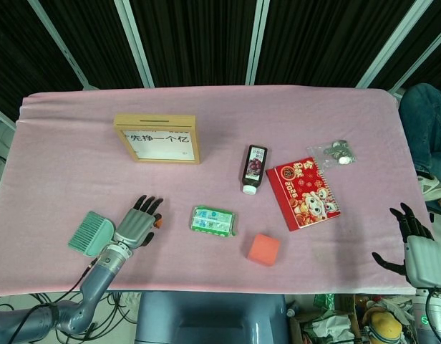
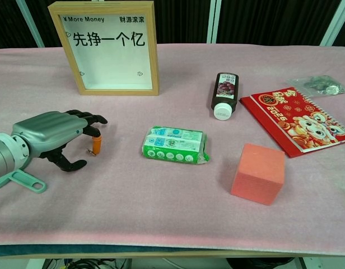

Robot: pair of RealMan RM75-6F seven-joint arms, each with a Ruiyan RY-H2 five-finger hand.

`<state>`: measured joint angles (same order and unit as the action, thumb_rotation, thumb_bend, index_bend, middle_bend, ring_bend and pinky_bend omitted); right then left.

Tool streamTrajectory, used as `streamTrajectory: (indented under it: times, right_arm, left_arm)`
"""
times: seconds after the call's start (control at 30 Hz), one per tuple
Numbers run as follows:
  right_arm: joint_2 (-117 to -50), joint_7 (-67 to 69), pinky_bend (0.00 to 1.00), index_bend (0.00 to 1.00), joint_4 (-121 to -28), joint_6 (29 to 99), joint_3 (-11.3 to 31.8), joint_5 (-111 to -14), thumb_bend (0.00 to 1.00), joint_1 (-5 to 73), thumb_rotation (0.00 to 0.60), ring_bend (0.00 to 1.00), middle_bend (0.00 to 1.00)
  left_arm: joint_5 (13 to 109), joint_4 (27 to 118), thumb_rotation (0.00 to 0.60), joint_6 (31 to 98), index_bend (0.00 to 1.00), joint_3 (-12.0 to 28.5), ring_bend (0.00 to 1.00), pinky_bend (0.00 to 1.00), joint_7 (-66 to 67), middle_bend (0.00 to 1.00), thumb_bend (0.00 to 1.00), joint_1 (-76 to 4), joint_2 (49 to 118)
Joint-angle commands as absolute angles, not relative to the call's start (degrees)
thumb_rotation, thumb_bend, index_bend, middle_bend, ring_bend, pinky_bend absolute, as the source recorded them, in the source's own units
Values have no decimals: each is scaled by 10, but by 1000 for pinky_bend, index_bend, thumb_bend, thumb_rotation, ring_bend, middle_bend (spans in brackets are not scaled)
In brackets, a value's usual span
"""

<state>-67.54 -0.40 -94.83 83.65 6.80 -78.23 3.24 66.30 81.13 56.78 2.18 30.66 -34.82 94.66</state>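
My left hand [image 1: 137,226] [image 2: 49,136] rests palm down on the pink cloth at the front left, its fingers spread and the thumb held apart. A small orange piece [image 2: 96,145] [image 1: 157,222] stands on the cloth right under its fingertips; I cannot tell whether a finger touches it. A green brush [image 1: 91,233] lies just left of that hand, and its handle [image 2: 24,181] shows under the wrist. My right hand [image 1: 418,249] is held over the table's right front corner with fingers spread, holding nothing.
A wooden framed sign [image 1: 158,138] stands at the back left. A green wipes pack [image 1: 213,221], an orange cube [image 1: 263,249], a dark bottle [image 1: 254,169], a red calendar [image 1: 303,193] and a bag of coins [image 1: 333,152] lie to the right.
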Motion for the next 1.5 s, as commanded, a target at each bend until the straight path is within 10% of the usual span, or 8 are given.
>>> streamTrajectory:
  times: [0.03, 1.5]
  right_arm:
    - [-675, -4, 212, 133, -949, 836, 68, -782, 67, 32, 600, 142, 22]
    - [-674, -6, 212, 136, -952, 835, 69, -776, 73, 31, 600, 143, 22]
  left_arm:
    - [661, 810, 600, 567, 457, 22, 0, 0, 309, 61, 390, -349, 947]
    - [654, 804, 600, 564, 486, 25, 0, 0, 312, 66, 458, -354, 954]
